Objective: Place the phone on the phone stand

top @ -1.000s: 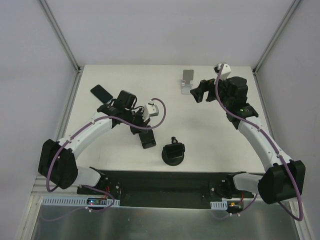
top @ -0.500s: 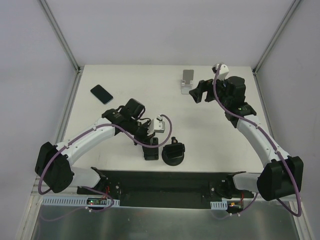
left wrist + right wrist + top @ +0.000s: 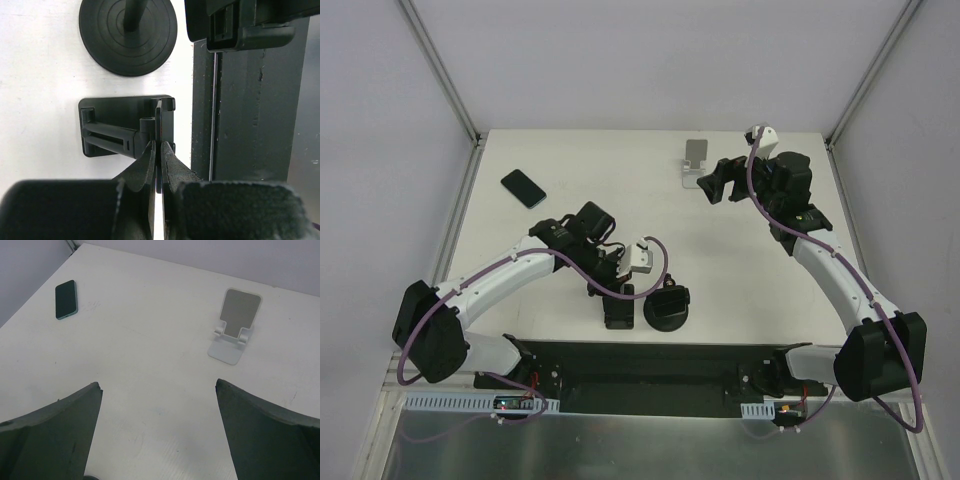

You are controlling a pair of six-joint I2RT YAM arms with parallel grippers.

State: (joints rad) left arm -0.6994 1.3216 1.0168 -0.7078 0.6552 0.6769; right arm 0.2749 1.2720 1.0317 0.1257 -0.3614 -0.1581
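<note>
Table [image 3: 720, 270]: matt white, faintly scuffed. Phone [image 3: 66, 299], at 10 o'clock: smooth, dark, glossy face. Stand [image 3: 234, 332], at 1 o'clock: pale, satin, metal-looking. Round base [image 3: 128, 32], at 6 o'clock: matt black plastic with fine concentric ridges.

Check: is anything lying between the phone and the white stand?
Nothing visible. Bare table runs from the phone to the white stand. The open right hand hangs beside the stand, not in that path.

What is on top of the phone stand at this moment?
Nothing: the phone stand is bare; the phone lies flat on the table, apart. Its rear face is hidden.
</note>
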